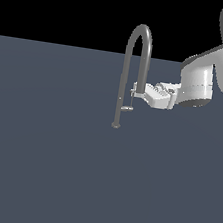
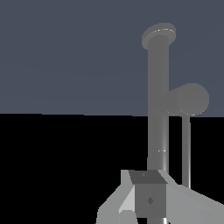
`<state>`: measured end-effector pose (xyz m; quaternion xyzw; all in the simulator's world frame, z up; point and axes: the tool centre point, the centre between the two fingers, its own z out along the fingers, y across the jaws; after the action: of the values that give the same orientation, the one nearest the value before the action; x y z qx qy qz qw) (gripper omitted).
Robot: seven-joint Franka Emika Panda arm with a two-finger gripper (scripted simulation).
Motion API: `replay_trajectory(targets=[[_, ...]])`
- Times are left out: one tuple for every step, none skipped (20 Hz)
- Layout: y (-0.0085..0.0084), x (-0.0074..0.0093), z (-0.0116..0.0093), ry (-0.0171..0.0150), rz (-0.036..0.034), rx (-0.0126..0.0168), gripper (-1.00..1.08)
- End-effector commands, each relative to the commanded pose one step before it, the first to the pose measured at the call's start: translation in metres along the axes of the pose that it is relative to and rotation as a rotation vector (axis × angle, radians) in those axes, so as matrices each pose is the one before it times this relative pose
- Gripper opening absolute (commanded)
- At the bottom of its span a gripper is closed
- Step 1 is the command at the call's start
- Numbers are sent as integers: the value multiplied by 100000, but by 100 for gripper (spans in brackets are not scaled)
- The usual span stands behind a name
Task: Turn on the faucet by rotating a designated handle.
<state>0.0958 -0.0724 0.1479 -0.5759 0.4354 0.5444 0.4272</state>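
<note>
place: simulator scene | evidence: flat slate-blue floor, black void, lone faucet, untextured render

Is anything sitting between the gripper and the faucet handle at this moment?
No separate object does. In the exterior view the gripper is already at the faucet, beside the spout end and just above the handle. Only the faucet's own tubing is near it; whether they touch cannot be told.

You have the faucet standing upright on the floor, its base at the exterior view's centre. The handle juts from the lower stem toward the exterior view's right. The gripper reaches in from that right side, just above the handle, beside the spout end.
</note>
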Motion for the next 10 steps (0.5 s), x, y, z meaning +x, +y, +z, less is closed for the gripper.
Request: replay_trajectory(targets=[[8,176,31,334,513,-116,-100],[-2,-64,-37,-69,-148,82,-100],[-26,-77,-14,-230,-125,123,-100],[-52,-69,28,-385,-44,139,-100],[-80,-50,77,-539,66,143,-100],[-107,-24,131,-694,195,139,-100],[-125,6,174,-782,310,121,-100],[-107,25,161,-663,315,81,-100],[-85,29,133,-518,273,53,-100],[-61,24,99,-370,207,33,-100]])
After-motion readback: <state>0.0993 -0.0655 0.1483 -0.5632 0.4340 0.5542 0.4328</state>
